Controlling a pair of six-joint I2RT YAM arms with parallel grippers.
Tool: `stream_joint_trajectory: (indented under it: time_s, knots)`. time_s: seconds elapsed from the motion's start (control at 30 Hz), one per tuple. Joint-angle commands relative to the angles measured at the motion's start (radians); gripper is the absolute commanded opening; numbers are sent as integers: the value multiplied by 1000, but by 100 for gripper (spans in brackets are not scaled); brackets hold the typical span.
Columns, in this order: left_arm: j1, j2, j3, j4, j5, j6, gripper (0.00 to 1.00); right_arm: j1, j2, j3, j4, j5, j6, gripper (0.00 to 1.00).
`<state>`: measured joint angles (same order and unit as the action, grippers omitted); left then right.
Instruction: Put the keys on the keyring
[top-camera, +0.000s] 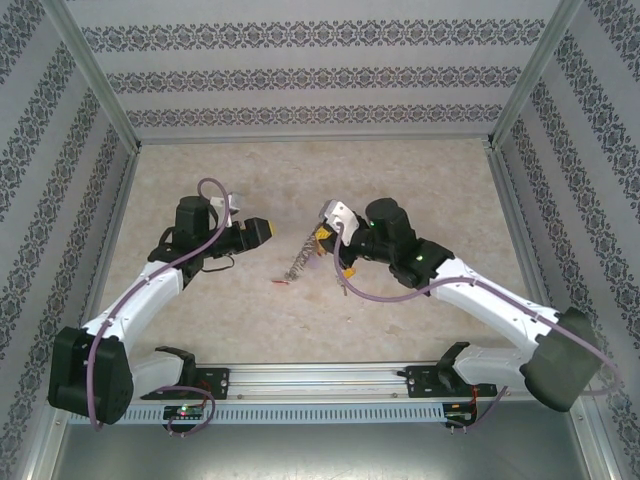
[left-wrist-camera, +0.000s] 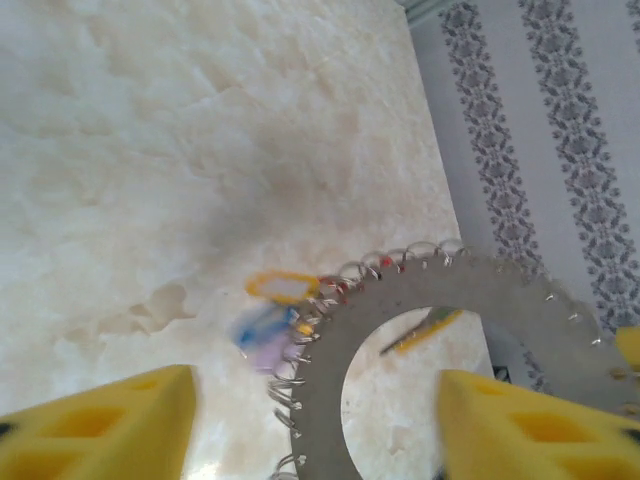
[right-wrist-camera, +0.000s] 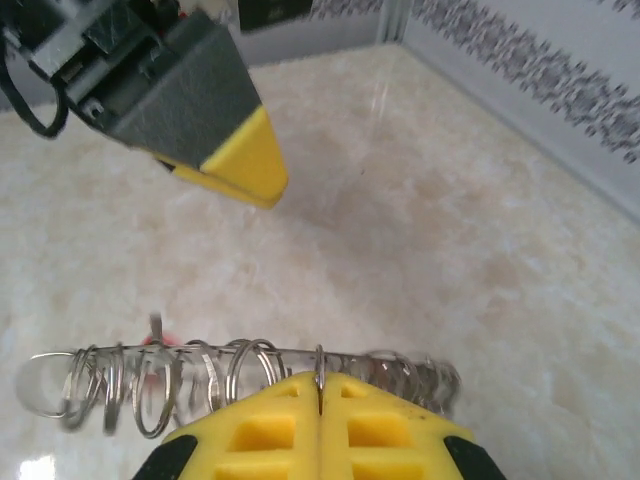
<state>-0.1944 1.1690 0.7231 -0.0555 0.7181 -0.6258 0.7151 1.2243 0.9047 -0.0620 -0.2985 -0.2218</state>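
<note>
Right pincer (right-wrist-camera: 320, 390) clenched on keyring (left-wrist-camera: 400, 285), left pincer (left-wrist-camera: 317, 400) released, red tag (top-camera: 281, 283) on table (top-camera: 420, 175) from above.

Setting: robot test cell, laboratory type. Evidence: aluminium frame posts (top-camera: 100, 75) at the corners; wall panels (top-camera: 310, 75) in striped damask print on the left, right and far sides; marble-pattern surface (top-camera: 300, 330); metal mounting rail (top-camera: 320, 380) along the near edge, carrying left arm (top-camera: 140, 295) and right arm (top-camera: 490, 300).

Both arms are stretched forward and bent in toward each other. The left claw (top-camera: 258, 232) is held wide open, with its yellow fingers (left-wrist-camera: 110, 425) spread far apart. The right claw (right-wrist-camera: 320, 400) is squeezed shut, and the keyring (left-wrist-camera: 420, 290) is pinched between its tips.
</note>
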Motion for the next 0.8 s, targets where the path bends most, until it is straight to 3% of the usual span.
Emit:
stream_joint_trajectory:
  time_s: [0.0, 0.13, 0.4, 0.53, 0.67, 0.77]
  knots:
    - [1, -57, -13, -45, -89, 41, 75, -8, 37, 97, -88, -16, -59, 0]
    - [1, -108, -53, -81, -178, 57, 80, 21, 80, 158, -157, 23, -158, 0]
    - [4, -272, -86, -117, -417, 116, 82, 240, 183, 151, -139, 420, -469, 0]
    - [3, -330, -96, -112, -492, 165, 83, 326, 233, 80, 22, 540, -508, 0]
    - [3, -355, -106, -103, -510, 183, 83, 391, 281, 52, 40, 566, -531, 0]
    - [3, -358, -113, -95, -497, 182, 83, 383, 262, 49, -31, 387, -431, 0]
